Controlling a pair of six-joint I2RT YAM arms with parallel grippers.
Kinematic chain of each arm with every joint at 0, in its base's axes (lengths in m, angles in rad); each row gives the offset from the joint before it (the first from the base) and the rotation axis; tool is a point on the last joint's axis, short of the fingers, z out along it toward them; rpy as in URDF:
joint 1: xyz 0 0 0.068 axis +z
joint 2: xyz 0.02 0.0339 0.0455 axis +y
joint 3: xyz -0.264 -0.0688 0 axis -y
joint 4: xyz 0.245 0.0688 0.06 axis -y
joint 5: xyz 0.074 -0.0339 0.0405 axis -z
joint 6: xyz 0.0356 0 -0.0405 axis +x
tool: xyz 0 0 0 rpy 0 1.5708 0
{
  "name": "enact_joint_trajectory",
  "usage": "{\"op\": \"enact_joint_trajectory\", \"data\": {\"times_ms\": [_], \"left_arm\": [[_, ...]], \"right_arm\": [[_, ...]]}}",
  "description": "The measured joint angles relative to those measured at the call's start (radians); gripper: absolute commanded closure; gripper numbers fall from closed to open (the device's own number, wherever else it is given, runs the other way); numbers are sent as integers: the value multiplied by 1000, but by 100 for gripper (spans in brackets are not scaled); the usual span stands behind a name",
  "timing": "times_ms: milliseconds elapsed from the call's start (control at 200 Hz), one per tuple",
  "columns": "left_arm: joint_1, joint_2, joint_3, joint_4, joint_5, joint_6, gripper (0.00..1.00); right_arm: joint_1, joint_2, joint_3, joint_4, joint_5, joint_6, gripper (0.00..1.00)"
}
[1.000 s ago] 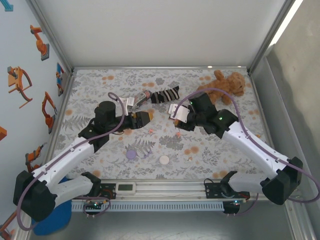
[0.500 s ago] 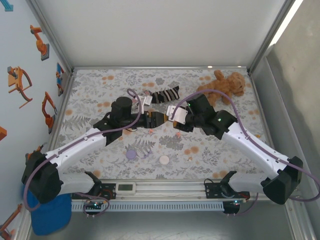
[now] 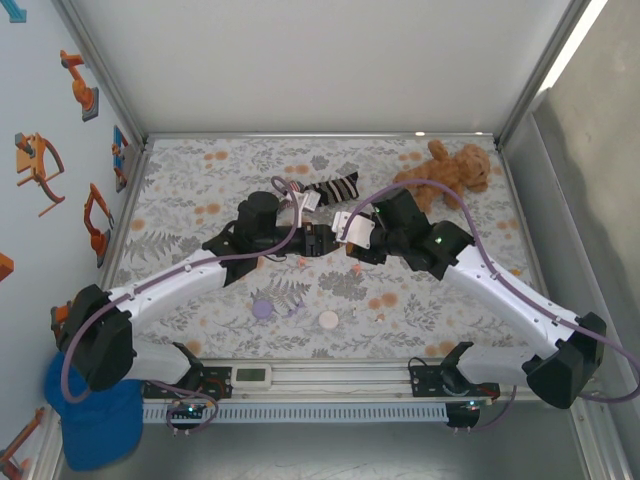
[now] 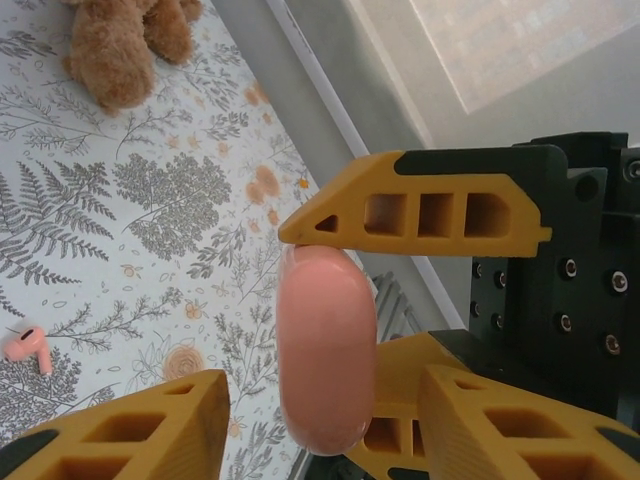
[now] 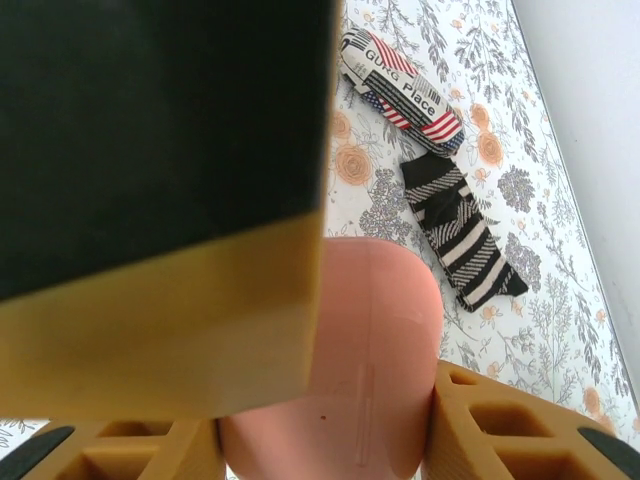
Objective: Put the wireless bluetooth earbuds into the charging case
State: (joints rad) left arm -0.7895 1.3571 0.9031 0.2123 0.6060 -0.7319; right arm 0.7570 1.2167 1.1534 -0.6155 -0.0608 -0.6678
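From above, on a table [image 3: 180, 200] covered with a grey fern and orange flower print, the two arms meet in the middle. The left gripper [image 3: 322, 240] and right gripper [image 3: 350, 244] are nose to nose, and what sits between them is too small to make out from here. A tiny pink earbud [image 3: 355, 268] lies on the print just below the right gripper. Nearer the arm bases are a round purple case [image 3: 263, 308] and a round white case [image 3: 328, 319]. A striped sock [image 3: 332, 188] lies just behind the grippers, and a brown teddy bear [image 3: 452, 165] sits in the far right corner. Orange robot-arm stickers [image 3: 40, 165] dot the left wall, with no readable writing on them.

In the left wrist view, a pink charging case [image 4: 325, 350] stands on end, closed. The right gripper's yellow fingers [image 4: 415, 210] clamp it from top and bottom. The left gripper [image 4: 325, 400] is spread around the case, with a clear gap on its left side. A pink earbud [image 4: 28, 347] lies loose on the table, well apart from the case. The teddy bear [image 4: 125, 45] is at the top of this view.

In the right wrist view, the right gripper [image 5: 330, 440] pinches the pink charging case [image 5: 350, 370] between both fingers. A big black and yellow finger of the left gripper blocks the upper left of this view. Beyond it lie the striped sock [image 5: 462, 232] and a flag-patterned packet [image 5: 400, 95] with dark lettering. The word "Place" is clear, but the word before it is hard to read.
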Motion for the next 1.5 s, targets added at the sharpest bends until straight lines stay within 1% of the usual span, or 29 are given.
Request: {"op": "enact_joint_trajectory", "data": {"times_ms": [210, 491, 671, 771, 871, 987, 1162, 1237, 1277, 1387, 1502], "left_arm": [[-3, 13, 10, 6, 13, -1, 59], [-9, 32, 17, 12, 17, -1, 66], [-10, 41, 17, 13, 19, -3, 74], [-10, 41, 18, 13, 19, -3, 78], [-10, 41, 18, 13, 18, -3, 79], [-10, 40, 18, 14, 15, -3, 81], [-8, 23, 8, 26, -8, -2, 84], [-1, 7, -12, 38, -14, 0, 85], [5, 0, -25, 44, -15, 1, 86], [35, -11, -64, 69, -15, 2, 87], [98, -25, -146, 140, -11, -1, 87]], "right_arm": [[0, 0, 0, 0, 3, 0, 69], [5, 0, 0, 0, 7, 0, 69], [5, 0, 0, 0, 14, 0, 67], [5, 0, 0, 0, 18, 1, 63], [5, 0, 0, 0, 18, 1, 59], [5, 0, 0, 0, 18, 3, 45], [6, 0, 0, 3, 18, 15, 31], [6, -1, -1, 4, 14, 23, 23], [2, -3, -2, 5, 4, 23, 21], [-18, -17, -12, 10, -37, 43, 20], [-67, -51, -47, 35, -92, 74, 18]]}}
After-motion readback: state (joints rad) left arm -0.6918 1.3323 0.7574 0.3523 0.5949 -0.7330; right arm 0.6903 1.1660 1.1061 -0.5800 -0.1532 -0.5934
